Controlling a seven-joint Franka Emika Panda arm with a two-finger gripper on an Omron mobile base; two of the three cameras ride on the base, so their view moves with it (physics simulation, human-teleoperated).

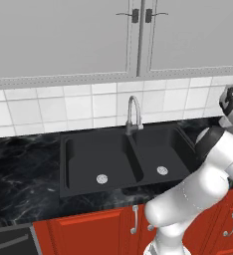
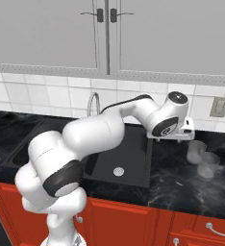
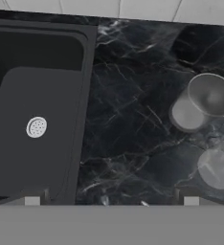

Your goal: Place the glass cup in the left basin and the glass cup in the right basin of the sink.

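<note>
Two glass cups stand close together on the black marble counter, right of the sink (image 1: 63, 164): a far glass cup (image 2: 197, 150) (image 3: 203, 102) and a near one (image 2: 208, 166) (image 3: 218, 167). My gripper (image 3: 111, 200) (image 2: 176, 137) hovers open over the counter, between the right basin (image 1: 161, 149) (image 2: 126, 151) (image 3: 32, 95) and the cups, with nothing between its fingers. The right basin's silver drain (image 3: 36, 127) is bare. The left basin (image 1: 96, 154) holds nothing; in the right base view the arm covers most of it.
A curved chrome tap (image 1: 133, 113) rises behind the sink's divider. Grey wall cabinets (image 1: 63, 35) hang above the tiled backsplash, and red cabinet doors (image 1: 88, 231) sit below the counter. A wall outlet (image 2: 219, 106) is behind the cups.
</note>
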